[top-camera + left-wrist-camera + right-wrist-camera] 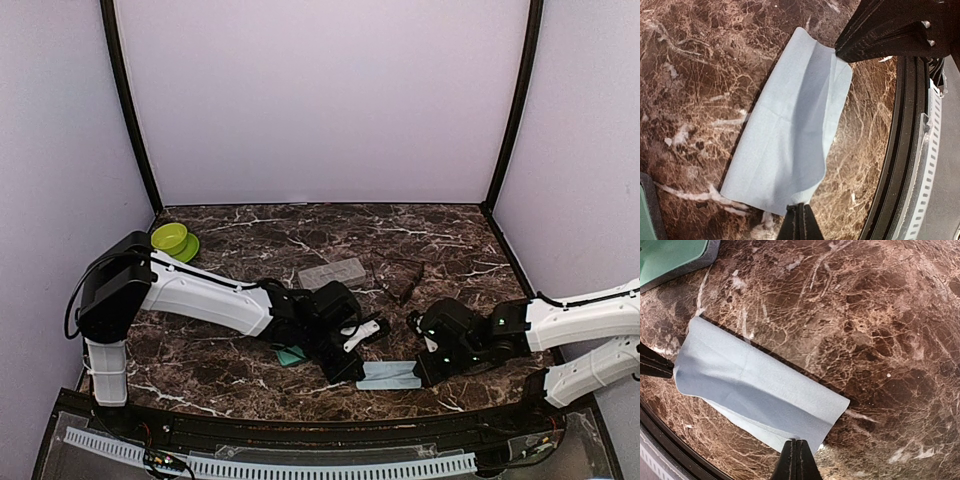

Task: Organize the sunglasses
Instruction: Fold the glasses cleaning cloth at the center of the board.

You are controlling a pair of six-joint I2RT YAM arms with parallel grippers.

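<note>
With the left gripper (799, 222) and right gripper (796, 460) each pinched shut on opposite ends of the blue cloth (790, 125) by the table (250, 225)'s near edge, folding seemed underway, and the next move called for a matched, level lay-down, while the sunglasses (410, 283) lay untouched farther back, toward the right edge.

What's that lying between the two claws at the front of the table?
A light blue cloth, folded over; the left gripper and right gripper each pinch one end. The top view shows it best.
</note>
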